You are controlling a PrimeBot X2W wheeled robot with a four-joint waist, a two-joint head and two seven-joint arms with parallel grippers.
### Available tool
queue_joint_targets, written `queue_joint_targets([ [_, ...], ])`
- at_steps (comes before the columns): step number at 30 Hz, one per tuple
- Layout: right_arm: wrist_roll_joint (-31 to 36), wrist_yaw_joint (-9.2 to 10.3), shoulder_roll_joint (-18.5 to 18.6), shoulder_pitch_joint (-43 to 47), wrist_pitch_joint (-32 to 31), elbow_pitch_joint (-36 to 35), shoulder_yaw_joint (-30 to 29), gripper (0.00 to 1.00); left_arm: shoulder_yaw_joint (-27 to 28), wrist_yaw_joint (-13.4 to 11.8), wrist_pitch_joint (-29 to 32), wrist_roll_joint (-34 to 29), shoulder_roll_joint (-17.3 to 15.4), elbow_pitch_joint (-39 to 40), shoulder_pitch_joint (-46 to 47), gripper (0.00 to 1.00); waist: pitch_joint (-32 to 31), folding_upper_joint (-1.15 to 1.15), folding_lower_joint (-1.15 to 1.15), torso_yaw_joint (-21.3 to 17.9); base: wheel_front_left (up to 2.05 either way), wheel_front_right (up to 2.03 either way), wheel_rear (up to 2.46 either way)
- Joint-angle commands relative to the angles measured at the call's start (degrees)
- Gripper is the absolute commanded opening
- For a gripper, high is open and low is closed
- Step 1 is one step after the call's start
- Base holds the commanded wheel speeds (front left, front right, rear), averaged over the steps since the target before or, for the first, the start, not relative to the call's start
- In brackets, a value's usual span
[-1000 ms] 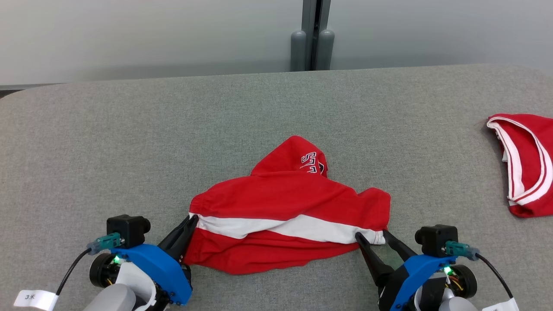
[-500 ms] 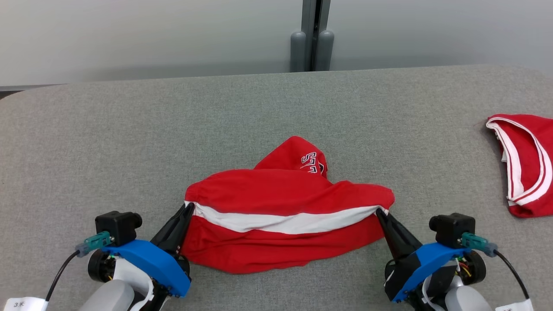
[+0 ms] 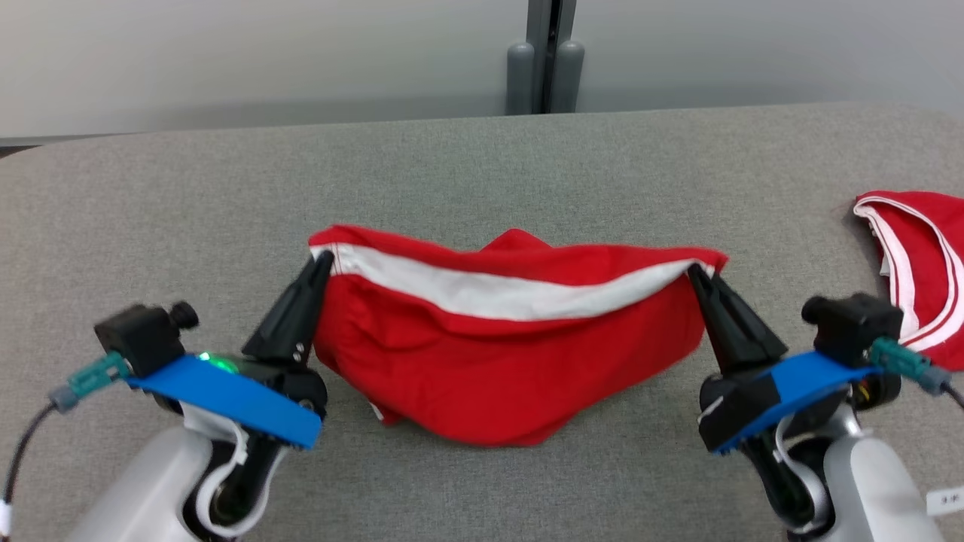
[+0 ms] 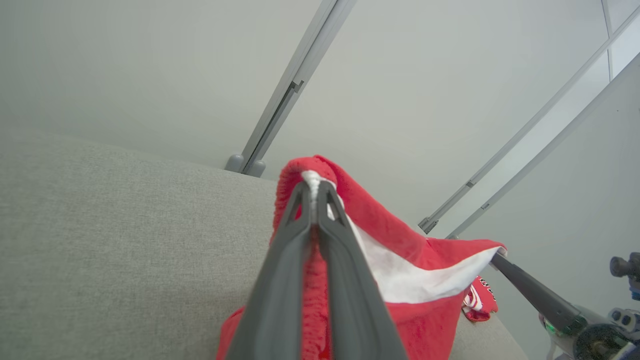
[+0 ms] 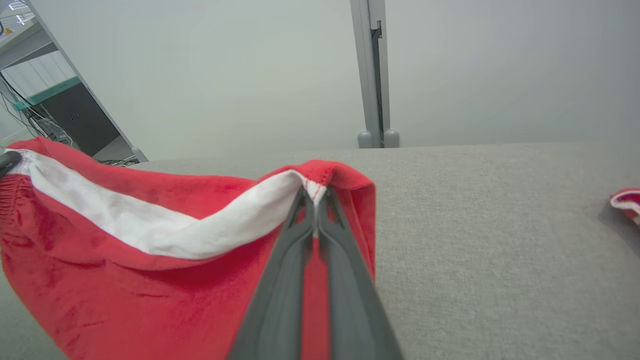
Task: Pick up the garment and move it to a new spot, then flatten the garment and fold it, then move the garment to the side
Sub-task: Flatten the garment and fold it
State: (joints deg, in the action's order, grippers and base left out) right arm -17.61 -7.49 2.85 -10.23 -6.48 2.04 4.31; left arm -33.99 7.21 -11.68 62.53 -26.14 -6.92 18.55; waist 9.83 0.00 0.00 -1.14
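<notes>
The left tool [image 3: 325, 257] and right tool [image 3: 691, 269] respectively pinch tight the waistband and a leg hem of the red garment [image 3: 497, 354], which seemingly brushes the worktop [image 3: 482, 173].

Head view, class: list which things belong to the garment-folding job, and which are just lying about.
Belong to the job: red garment; left tool and right tool, each shut on one end of it.
Lying about: second red garment at the right; grey post at the back.
</notes>
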Motion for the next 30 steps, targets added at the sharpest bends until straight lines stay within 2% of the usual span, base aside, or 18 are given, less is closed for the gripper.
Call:
queue_joint_targets([
  [1,-0.15,-0.01,0.57,-4.05,-1.92,-1.43,0.23,0.0,1.56,0.41,1.16,1.53,-0.64,0.65,3.73,0.0,0.95,0.0,0.0,-0.16,0.0,0.0,0.0],
  [4,-1.45,-0.01,2.3,-10.33,-5.12,-0.9,1.1,0.0,3.38,0.06,3.67,3.68,-0.83,-0.13,8.49,0.0,2.69,0.0,0.0,-0.73,0.0,0.0,0.0],
  [9,-4.95,-0.01,4.44,-25.06,-7.07,4.68,2.69,0.0,6.27,-0.8,7.31,5.51,-0.4,-3.36,19.94,0.0,5.89,0.0,0.0,-1.96,0.0,0.0,0.0],
  [14,-5.91,-0.01,4.45,-39.42,-1.38,11.56,3.22,0.0,9.15,-1.2,4.63,3.35,0.75,-7.75,31.31,0.0,8.16,0.0,0.0,-3.1,0.0,0.0,0.0],
  [18,-4.5,-0.01,4.37,-46.54,5.38,16.13,3.24,0.0,10.36,-0.7,0.39,0.8,2.26,-10.15,37.28,0.0,8.73,0.0,0.0,-3.66,0.0,0.0,0.0],
  [23,-2.48,-0.01,4.89,-47.14,11.92,20.85,3.75,0.0,12.8,-0.04,-3.1,-1.24,4.76,-11.31,36.77,0.0,8.74,0.0,0.0,-4.05,0.0,0.0,0.0],
  [26,-2.16,-0.01,6.22,-43.49,12.35,23.58,6.49,0.0,14.25,0.24,-3.51,-2.14,6.43,-11.39,32.54,0.0,8.52,0.0,0.0,-3.97,0.0,0.0,0.0],
  [30,-4.36,0.0,9.92,-36.92,10.35,25.91,12.0,0.0,14.92,0.43,-3.53,-3.41,8.92,-8.52,24.18,0.0,7.98,0.0,0.0,-3.11,0.0,0.0,0.0],
])
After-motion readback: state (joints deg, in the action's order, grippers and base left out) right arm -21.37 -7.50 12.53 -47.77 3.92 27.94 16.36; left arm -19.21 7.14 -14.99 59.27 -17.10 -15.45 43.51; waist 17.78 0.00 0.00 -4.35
